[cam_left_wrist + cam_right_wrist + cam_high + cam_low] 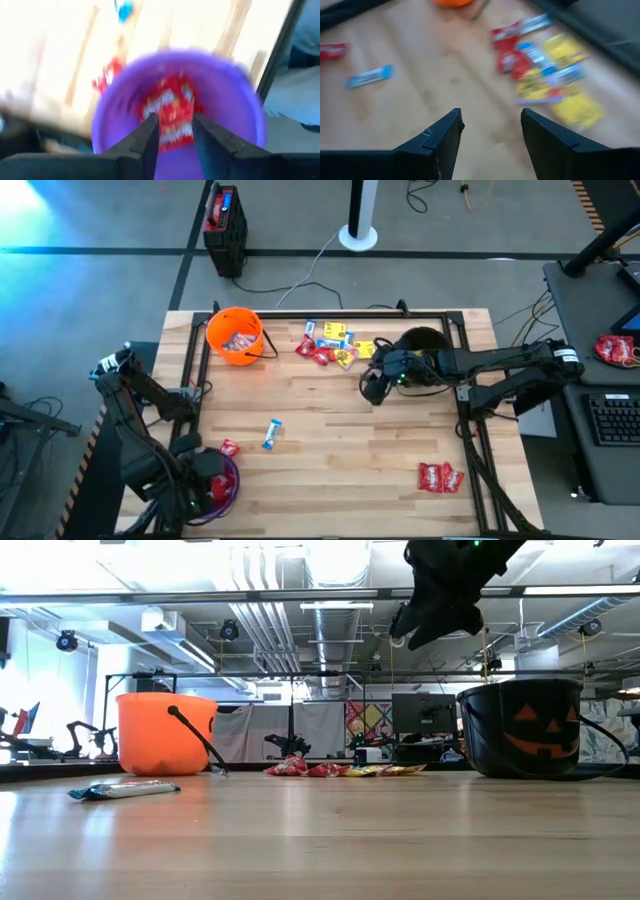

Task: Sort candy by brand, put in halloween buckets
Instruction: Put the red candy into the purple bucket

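Note:
The purple bucket (226, 487) stands at the table's near left corner, and my left gripper (203, 480) hovers over it, open. In the left wrist view a red packet (170, 112) lies inside the purple bucket (225, 95), showing between and behind my left gripper (175, 122). The orange bucket (235, 335) holds candies. The black bucket (425, 340) is half hidden by my right arm. My right gripper (375, 387) (492, 117) is open and raised above the wood, just near of the candy pile (335, 345) of red, yellow and blue-and-white packets.
A blue-and-white packet (272, 434) and a red packet (229, 447) lie loose on the table left of centre. Two red packets (440, 476) lie near the near right corner. A black frame rail (462, 395) runs along the table's sides. Bare wood lies in the middle.

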